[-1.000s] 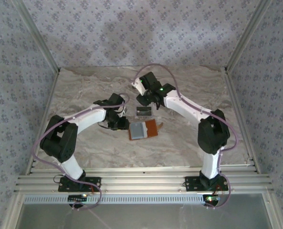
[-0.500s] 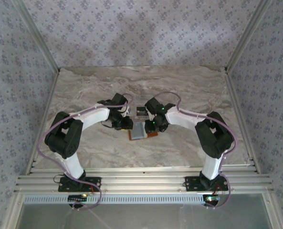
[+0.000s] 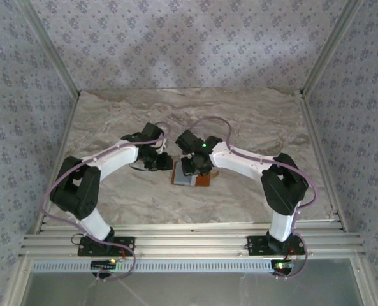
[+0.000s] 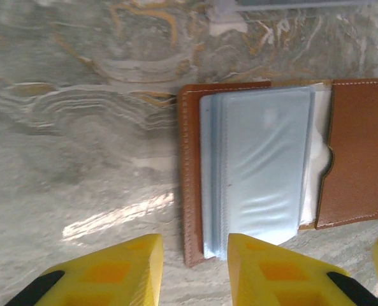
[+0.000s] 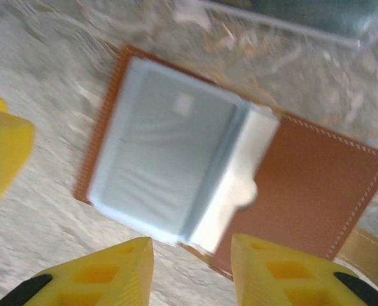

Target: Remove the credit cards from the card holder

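table: grey-veined marble table (image 3: 112,197); both arm bases at its near edge.
left gripper (image 4: 192,271) (image 3: 165,164): yellow fingers apart, nothing between them. Low over the table, at the stitched outer edge of the brown leather bifold card holder (image 4: 357,153) (image 5: 310,185) (image 3: 203,181).
right gripper (image 5: 192,271) (image 3: 190,167): yellow fingers apart, nothing clamped. Hovers over the holder and hides part of it from the top camera.
holder: lies open and flat mid-table, between the grippers. Grey-blue clear sleeves on one half, brown pocket on the other.
whitish card (image 4: 320,159) (image 5: 233,204): tucked in the brown pocket, edge showing at the notch.
dark flat item (image 5: 303,13): on the table just beyond the holder, under a clear edge. Blurred, cannot tell what.
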Robot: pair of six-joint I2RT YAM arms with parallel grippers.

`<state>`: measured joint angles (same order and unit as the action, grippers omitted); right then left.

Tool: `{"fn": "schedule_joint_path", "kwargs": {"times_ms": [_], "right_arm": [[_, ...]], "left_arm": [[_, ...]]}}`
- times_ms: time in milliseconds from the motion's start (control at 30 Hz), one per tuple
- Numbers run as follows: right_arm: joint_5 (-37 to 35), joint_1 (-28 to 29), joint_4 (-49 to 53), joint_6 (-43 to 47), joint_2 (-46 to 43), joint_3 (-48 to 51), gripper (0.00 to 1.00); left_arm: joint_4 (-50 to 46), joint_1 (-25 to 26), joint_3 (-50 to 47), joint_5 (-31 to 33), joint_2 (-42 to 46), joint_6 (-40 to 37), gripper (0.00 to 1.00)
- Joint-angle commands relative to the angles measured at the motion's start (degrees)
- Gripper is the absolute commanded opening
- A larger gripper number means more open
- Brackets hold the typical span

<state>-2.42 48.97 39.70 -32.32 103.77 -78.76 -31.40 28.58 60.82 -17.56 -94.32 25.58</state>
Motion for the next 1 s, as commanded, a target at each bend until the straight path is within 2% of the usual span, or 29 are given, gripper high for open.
{"fn": "schedule_joint_path", "kwargs": {"times_ms": [0,267,667,833,967], "right_arm": [[-3.59,1.61,5.89,-6.0,5.03,-6.57,0.4],[-4.13,3.13,7.91,-9.07,14.21,-16.49,0.4],[-5.24,3.17,10.74,-9.81,21.93,-19.32,0.44],[-4.86,3.39,9.8,-9.79,22.73,-18.08,0.36],[-4.82,3.71,9.18,-10.05,21.72,-17.19,0.25]], "left_arm": [[-0.03,-1.94,-2.35,0.82,3.24,0.7,0.32],[0.2,-5.26,-6.65,0.02,6.59,-0.24,0.33],[0.7,-6.86,-8.24,-1.08,7.67,-0.8,0.33],[0.83,-6.96,-8.3,-1.11,7.64,-0.54,0.33],[0.8,-6.96,-8.29,-1.2,7.58,-0.36,0.33]]}}
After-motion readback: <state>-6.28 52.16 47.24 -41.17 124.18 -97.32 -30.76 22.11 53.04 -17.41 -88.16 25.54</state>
